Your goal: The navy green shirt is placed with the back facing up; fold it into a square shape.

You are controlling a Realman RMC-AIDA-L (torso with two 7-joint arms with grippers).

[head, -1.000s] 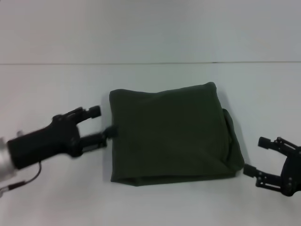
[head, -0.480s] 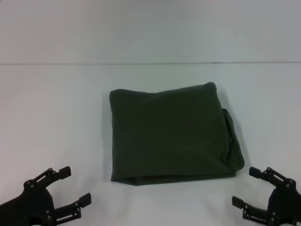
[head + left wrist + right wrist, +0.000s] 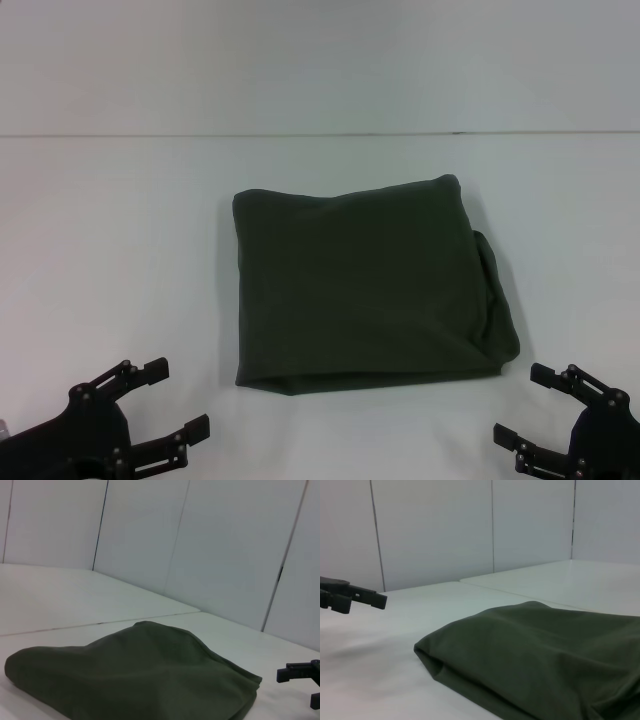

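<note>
Lying folded into a rough square at the middle of the white desk (image 3: 120, 220), the navy green shirt (image 3: 360, 285) is seen from above in the head view. Its plain, matte cotton surface shows no lettering. The left and near edges are fairly straight, while on the right side a bulge of inner layers sticks out past the top layer. The left hand (image 3: 150, 412) is seen at the near left corner, its two black fingers spread apart and empty, well apart from the cloth. The right hand (image 3: 535, 405) is seen at the near right corner, likewise spread open and empty, near the shirt's near right corner but not touching it.

From the left wrist view, the shirt (image 3: 130, 675) is shown low and side-on as a soft, rounded mound, which the overhead view does not reveal. A thick rolled fold is seen at one end. The black fingertips of the right hand (image 3: 305, 682) are seen beyond it, and pale wall panels behind.

From the right wrist view, the shirt (image 3: 540, 655) is shown with a rounded, layered corner facing the camera. The left hand (image 3: 365, 600) is seen farther off above the desk.
</note>
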